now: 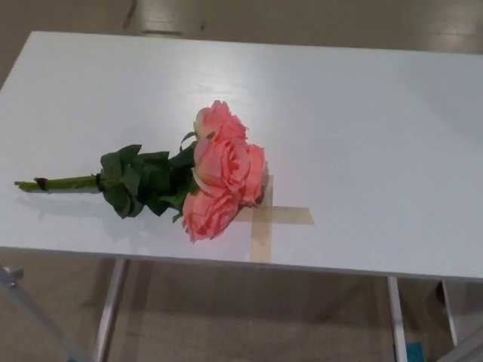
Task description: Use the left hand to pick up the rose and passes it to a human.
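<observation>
Neither hand is in the head view, so left hand state: can't tell, nothing of the robot shows.

Head view: rose lies flat on the white desk, near the front edge. It's really a small bunch: pink blooms clustered to picture right, dark leaves in the middle, bare green stem pointing to picture left. That's the side the left hand will enter from, so the stem end will be nearest to it. Blooms partly cover a tape cross stuck on the desk. A dark tie wraps the stem close to its tip.

Step in hand, as I read it: reach and grasp, not yet started.

How to do it well:
- Come in from the left, low over the desk, fingers apart, thumb and fingers either side of the stem.
- Close on the bare stem just short of the leaves; nearer the blooms' weight, less droop.
- Keep off the blooms, they'll crush.
- The stem is thin and flat on the desk, so the fingers must get under it or it may roll away.
- Lift straight, then hand it over.
</observation>
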You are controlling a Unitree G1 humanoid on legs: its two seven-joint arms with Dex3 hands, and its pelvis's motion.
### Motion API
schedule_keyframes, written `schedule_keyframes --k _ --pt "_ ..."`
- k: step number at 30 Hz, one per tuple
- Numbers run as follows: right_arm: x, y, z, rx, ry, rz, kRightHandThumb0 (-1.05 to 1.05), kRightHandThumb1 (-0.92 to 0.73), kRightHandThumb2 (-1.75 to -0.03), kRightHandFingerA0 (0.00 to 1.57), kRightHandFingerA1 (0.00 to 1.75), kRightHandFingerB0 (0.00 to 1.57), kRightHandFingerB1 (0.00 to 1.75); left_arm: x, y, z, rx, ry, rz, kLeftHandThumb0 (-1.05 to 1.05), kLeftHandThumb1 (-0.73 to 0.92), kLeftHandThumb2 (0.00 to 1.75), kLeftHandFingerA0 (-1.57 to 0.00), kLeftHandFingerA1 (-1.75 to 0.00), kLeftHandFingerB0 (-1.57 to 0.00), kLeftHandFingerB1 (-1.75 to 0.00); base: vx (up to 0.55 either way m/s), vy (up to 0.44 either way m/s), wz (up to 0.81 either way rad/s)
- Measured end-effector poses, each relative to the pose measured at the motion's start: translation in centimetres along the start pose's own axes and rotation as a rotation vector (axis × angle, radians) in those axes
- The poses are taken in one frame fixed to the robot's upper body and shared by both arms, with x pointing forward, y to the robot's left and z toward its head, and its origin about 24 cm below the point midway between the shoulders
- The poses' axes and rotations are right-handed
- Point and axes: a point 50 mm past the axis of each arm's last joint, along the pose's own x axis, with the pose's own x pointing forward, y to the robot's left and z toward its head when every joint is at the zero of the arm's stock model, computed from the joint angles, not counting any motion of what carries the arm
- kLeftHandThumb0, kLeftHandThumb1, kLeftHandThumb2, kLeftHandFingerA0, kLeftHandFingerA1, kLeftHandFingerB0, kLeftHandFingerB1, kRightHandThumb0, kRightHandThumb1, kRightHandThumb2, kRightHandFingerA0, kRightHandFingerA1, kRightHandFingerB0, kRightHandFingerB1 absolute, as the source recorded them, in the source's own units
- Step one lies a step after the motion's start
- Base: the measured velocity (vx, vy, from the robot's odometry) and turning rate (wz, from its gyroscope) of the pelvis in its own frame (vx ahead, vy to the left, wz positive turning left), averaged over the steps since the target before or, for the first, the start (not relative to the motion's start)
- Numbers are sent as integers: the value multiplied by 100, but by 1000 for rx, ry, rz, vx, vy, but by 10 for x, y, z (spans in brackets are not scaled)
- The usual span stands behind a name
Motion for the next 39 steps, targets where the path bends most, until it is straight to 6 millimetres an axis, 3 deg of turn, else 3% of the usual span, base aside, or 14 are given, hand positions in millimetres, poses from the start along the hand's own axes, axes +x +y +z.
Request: schedule_keyframes --k 3,4,5,6,10,11,13,18,19,22,23,27,33,39 --pt "0 0 -1 1 0 -4 -43 -52 -80 67 61 47 52 0 0 0 -3 -3 -10 -41 59 57 -57 -40 -39 -34 0 0 0" --pt "0 0 -2 1 0 -6 -43 -52 -80 69 62 45 52 0 0 0 -5 -4 -12 -44 52 56 -49 -39 -21 -29 0 0 0" --pt "0 0 -2 1 0 -8 -44 -52 -81 70 63 45 52 0 -1 -1 -8 -4 -19 -46 50 56 -49 -39 -18 -28 0 0 0" --pt "-1 0 -3 1 1 -10 -37 -62 -59 76 51 49 39 0 -1 -1 -11 -3 -29 -49 48 54 -49 -38 -17 -28 0 0 0" --pt "-1 0 -6 2 6 -15 -37 -62 -59 76 51 49 39 -1 -3 -2 -17 -2 -67 -49 48 54 -49 -38 -17 -28 0 0 0" --pt "-1 0 -6 2 6 -16 -37 -62 -59 75 51 47 39 -1 -3 -2 -18 -2 -74 -62 40 70 -29 -43 -8 -33 0 0 0" --pt "-1 0 -7 3 6 -19 -38 -62 -59 75 51 47 39 0 -4 1 1 -16 -101 -63 40 71 -32 -44 -7 -31 0 0 0" --pt "-1 0 -6 4 -1 -22 -38 -61 -58 76 51 47 38 0 -10 18 83 -95 -181 -70 46 76 -14 -40 -6 -32 0 0 0" --pt "-2 -1 -7 6 0 -23 -39 -61 -58 75 50 46 38 -1 -11 22 106 -117 -203 -33 20 83 -2 -49 0 -46 0 0 0" --pt "-2 -1 -9 8 4 -24 -39 -61 -58 74 50 46 38 -4 -14 32 176 -181 -260 -34 19 83 -2 -49 0 -45 0 0 0" --pt "-2 -1 -10 8 5 -24 -39 -61 -58 74 50 46 38 -7 -15 36 206 -214 -278 -69 41 72 -9 -37 -20 -37 0 0 0" --pt "-3 -1 -11 8 8 -25 -39 -61 -58 76 51 45 38 -16 -18 44 275 -300 -322 -68 41 70 -22 -39 -26 -37 0 0 0" --pt "-3 -2 -11 2 7 -25 -38 -61 -58 76 51 45 38 -37 -29 44 317 -418 -364 -67 42 70 -23 -40 -29 -38 0 0 0" --pt "-2 -2 -11 0 5 -26 -38 -61 -58 77 51 46 38 -65 -28 43 360 -517 -394 -62 50 56 -27 -33 -34 -32 0 0 0"
